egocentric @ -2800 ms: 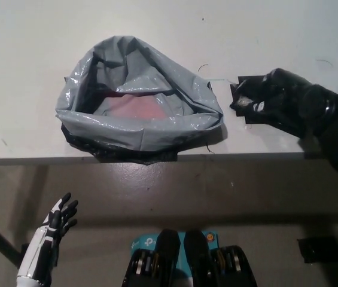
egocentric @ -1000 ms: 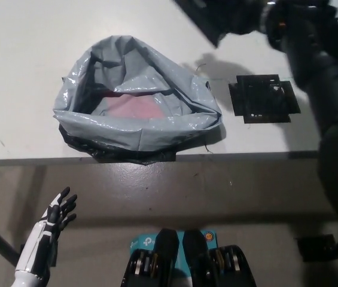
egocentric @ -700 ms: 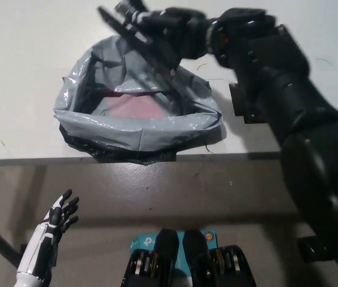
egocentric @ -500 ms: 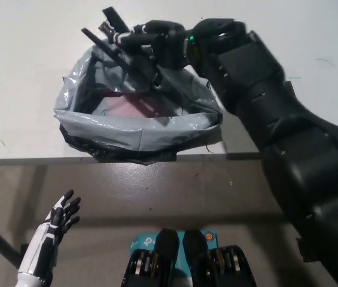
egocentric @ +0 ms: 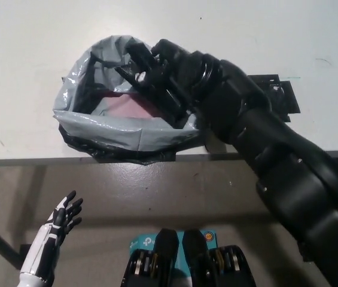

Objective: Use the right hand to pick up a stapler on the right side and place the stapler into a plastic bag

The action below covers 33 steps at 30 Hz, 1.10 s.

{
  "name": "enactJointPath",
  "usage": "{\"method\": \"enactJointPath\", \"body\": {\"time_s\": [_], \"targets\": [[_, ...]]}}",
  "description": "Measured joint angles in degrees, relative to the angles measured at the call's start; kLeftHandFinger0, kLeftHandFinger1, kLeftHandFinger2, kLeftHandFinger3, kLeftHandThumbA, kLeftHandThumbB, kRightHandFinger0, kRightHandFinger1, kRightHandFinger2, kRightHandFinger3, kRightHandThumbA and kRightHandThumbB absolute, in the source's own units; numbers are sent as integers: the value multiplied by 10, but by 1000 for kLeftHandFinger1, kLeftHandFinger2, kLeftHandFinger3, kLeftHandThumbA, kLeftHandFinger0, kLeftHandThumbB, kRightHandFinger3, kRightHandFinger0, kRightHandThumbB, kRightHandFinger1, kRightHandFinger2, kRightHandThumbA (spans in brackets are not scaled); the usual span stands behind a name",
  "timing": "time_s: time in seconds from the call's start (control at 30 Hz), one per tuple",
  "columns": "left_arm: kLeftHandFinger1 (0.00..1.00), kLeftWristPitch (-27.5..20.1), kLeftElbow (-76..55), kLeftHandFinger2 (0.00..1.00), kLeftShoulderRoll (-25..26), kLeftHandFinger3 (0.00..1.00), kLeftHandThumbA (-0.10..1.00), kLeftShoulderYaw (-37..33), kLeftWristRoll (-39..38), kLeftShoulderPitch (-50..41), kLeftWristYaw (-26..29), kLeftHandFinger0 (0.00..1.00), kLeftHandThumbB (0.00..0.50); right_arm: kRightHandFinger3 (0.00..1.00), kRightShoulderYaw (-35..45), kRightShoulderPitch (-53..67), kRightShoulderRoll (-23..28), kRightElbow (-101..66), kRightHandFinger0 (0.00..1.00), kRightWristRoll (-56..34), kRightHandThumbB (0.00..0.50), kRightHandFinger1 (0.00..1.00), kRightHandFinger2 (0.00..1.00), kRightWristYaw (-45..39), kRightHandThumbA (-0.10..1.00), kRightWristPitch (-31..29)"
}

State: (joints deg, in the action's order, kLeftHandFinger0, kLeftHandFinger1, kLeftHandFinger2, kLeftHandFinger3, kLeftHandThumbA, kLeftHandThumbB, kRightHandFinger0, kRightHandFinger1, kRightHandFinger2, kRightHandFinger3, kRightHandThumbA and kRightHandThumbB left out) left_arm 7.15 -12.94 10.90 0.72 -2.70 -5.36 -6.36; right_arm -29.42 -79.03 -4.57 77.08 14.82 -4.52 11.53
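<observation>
Placement is the step in hand. Nearest, my white left hand (egocentric: 54, 236) rests low below the counter (egocentric: 19, 89) edge, fingers spread and holding nothing. Farther, the grey plastic bag (egocentric: 127, 133) lies open on the counter, with something pink inside. My black right hand (egocentric: 169, 81) hangs over its mouth, fingers clenched on the stapler (egocentric: 137, 57), which I judge is not yet inside. Next I must lower it past the rim and let go.

Bright, even light on the white table (egocentric: 25, 48); the glossy grey plastic bag (egocentric: 127, 134) glints; the black right hand (egocentric: 163, 78) is dark and soft-edged.
</observation>
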Motion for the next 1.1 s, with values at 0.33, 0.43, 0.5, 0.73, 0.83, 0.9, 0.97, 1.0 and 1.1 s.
{"method": "enactJointPath", "body": {"time_s": [0.33,0.43,0.5,0.73,0.83,0.9,0.97,1.0,1.1], "targets": [[1000,6,0,1000,1,1000,1000,-1,0,9,0,1000,0,1000,-96,6,14,-6,1000,75,406,1000,1000,95,949,-84],[1000,8,0,1000,2,1000,1000,-3,2,13,-1,1000,0,1000,-109,5,25,-10,1000,94,397,1000,1000,120,972,-115],[1000,9,0,1000,2,1000,1000,-3,2,15,-2,1000,4,1000,-111,5,34,-12,1000,104,370,1000,1000,133,955,-136],[1000,9,0,1000,3,1000,1000,-5,6,19,-4,1000,19,1000,-96,-1,62,-40,1000,120,355,1000,1000,172,975,-197],[1000,9,0,1000,3,1000,1000,-4,7,20,-4,1000,0,1000,-37,2,91,-117,1000,110,297,1000,1000,178,913,-223],[1000,9,0,1000,3,1000,1000,-3,5,20,-5,1000,0,1000,-12,7,104,-165,1000,105,301,1000,1000,177,910,-224],[1000,10,0,1000,3,1000,1000,-3,5,20,-5,1000,0,1000,5,18,113,-203,1000,101,318,1000,1000,175,968,-224],[1000,10,0,1000,3,1000,1000,-3,4,20,-5,1000,0,1000,16,30,119,-231,1000,99,327,1000,1000,174,995,-224],[1000,10,2,1000,2,1000,1000,-3,4,20,-5,1000,11,1000,39,71,130,-299,1000,93,317,1000,1000,170,963,-220]]}}
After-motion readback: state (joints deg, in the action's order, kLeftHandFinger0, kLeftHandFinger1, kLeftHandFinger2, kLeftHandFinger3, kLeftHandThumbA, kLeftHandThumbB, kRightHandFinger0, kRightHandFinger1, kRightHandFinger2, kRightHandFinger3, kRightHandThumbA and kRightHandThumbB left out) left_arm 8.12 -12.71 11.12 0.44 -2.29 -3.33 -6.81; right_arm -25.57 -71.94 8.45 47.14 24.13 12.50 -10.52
